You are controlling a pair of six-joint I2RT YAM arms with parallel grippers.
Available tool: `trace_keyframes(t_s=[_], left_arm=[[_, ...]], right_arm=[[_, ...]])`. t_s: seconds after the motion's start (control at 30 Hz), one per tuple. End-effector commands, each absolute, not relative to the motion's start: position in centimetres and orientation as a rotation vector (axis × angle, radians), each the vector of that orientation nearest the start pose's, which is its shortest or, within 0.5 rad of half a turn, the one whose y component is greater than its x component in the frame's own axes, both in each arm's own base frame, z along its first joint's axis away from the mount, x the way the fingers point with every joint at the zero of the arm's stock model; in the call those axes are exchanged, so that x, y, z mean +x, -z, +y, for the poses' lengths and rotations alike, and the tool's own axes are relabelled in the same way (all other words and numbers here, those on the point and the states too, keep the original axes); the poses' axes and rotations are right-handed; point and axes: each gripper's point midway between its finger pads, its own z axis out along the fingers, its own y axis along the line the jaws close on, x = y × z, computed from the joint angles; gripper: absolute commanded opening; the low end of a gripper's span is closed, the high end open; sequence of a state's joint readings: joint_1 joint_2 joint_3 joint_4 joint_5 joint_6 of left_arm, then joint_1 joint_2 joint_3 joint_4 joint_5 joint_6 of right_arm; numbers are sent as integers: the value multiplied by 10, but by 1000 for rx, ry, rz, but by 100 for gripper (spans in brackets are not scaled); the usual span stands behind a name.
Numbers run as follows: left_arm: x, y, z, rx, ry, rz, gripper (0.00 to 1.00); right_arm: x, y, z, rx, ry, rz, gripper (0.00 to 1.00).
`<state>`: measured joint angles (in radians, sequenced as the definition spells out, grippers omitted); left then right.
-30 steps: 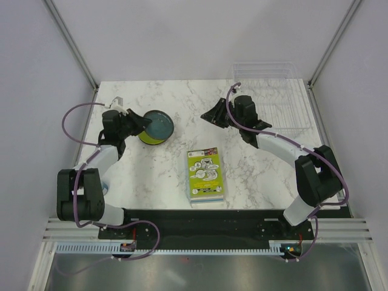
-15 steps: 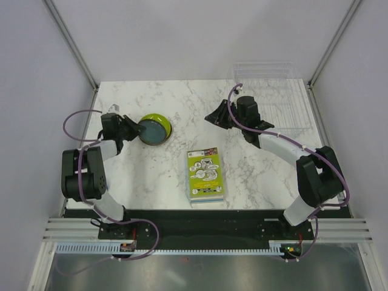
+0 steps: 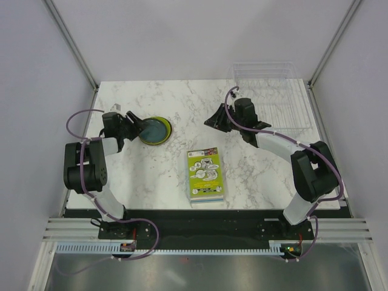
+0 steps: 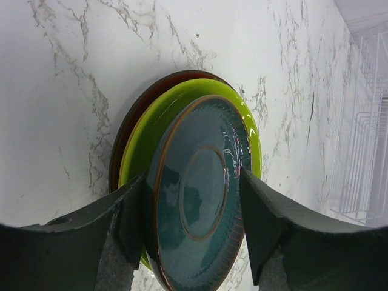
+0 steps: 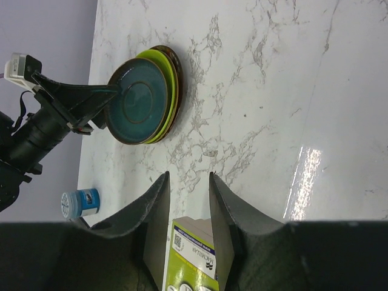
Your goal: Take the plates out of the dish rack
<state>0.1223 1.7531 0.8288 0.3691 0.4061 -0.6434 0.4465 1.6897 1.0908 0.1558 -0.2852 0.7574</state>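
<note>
Three plates lie stacked on the marble table. A teal plate with a brown rim [image 4: 200,194] is on top, a lime green plate [image 4: 159,121] under it and a dark red plate [image 4: 128,124] at the bottom. From above the stack [image 3: 154,130] sits left of centre. My left gripper [image 4: 193,176] is open, its fingers standing either side of the top plate's near rim. My right gripper [image 5: 188,176] hovers open and holds nothing, right of the stack [image 5: 145,94]. The clear dish rack [image 3: 273,91] stands at the back right, and no plate shows in it.
A lime-green book [image 3: 205,174] lies at the table's front centre, below my right gripper [image 3: 213,118]. A small blue-capped container [image 5: 79,203] sits near the left arm. The rack's thin ribs [image 4: 364,121] show at the right edge of the left wrist view.
The left gripper set the tilted teal plate flat on the stack and opened its jaws. The left arm lowered toward the plates. The right gripper shifted slightly.
</note>
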Motion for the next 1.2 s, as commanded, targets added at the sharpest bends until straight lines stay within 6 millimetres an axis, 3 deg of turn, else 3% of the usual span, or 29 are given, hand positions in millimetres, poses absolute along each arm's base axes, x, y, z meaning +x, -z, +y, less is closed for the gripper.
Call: trace_keyframes(t_s=[0.0,0.17,0.47,0.77,0.8,0.83,0.97,1.17], left_arm=[[457,-88,-40,-526,767,2020,70],[456,-78,-34,-521,699,2087,82],[454,-72,-16,-506,471,2208,83],[448,-56,-28,-420,298,2352,83],[450,-57,-23,-430,257,2351,83],[449,-57,-33,-400,252,2363,83],[445,-55,-34,-368,165,2393,83],[442,-71,-12,-398,-25,2357,84]], right_arm=[[405,-159,283,106,-1052,2152,38],[402,-154,284,103,-1065,2167,39],[398,-151,283,108,-1072,2178,38],[395,-148,283,109,-1074,2188,38],[394,-149,283,108,-1075,2186,38],[394,-149,283,106,-1074,2184,39],[392,-148,282,110,-1075,2188,38],[389,-147,281,107,-1074,2191,39]])
